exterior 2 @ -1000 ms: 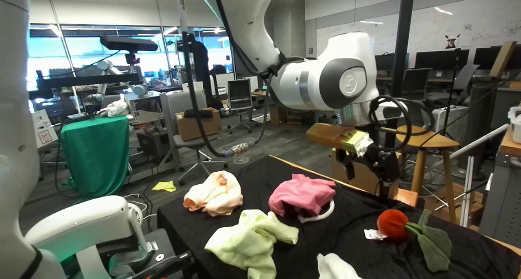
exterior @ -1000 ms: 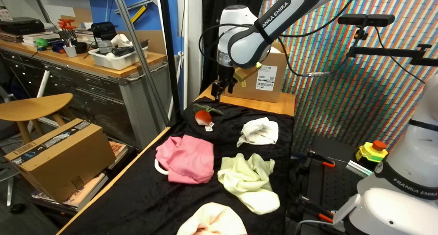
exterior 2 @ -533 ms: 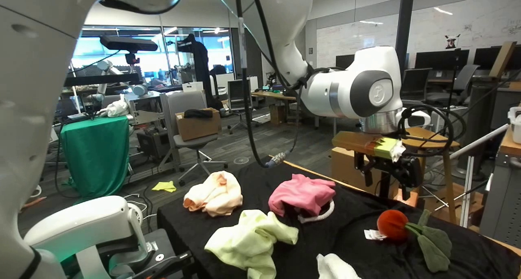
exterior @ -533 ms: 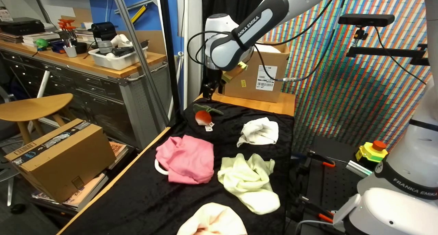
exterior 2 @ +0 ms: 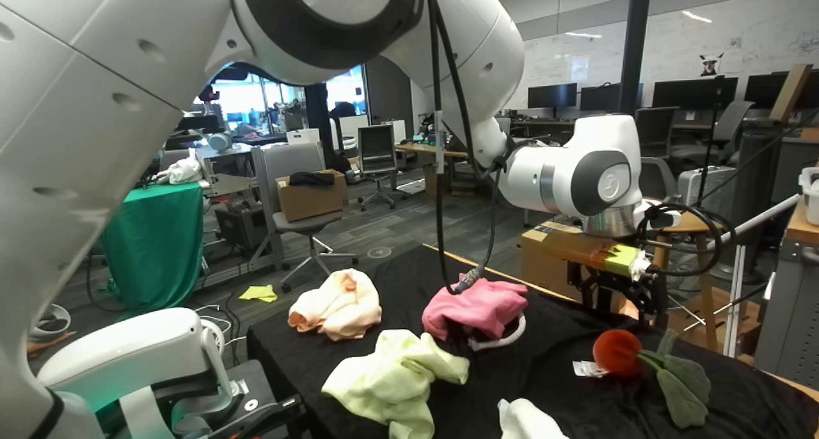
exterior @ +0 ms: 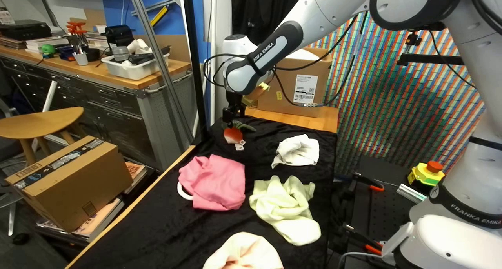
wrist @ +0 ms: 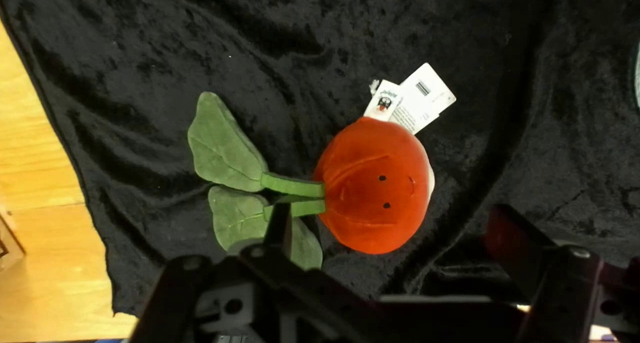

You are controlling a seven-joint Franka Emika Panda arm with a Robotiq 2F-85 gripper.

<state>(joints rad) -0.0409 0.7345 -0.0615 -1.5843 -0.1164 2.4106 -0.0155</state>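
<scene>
Two fingers (wrist: 515,243) of the claw (wrist: 390,220) hang wide apart above the red toy (wrist: 375,188), which I see lying on the black cloth (wrist: 475,58); farther off lie the white cloth (exterior: 298,150), pink cloth (exterior: 215,182), green cloth (exterior: 284,210) and peach cloth (exterior: 255,249).

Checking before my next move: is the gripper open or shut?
Open: in the wrist view, the gripper has its fingers standing wide apart.
</scene>
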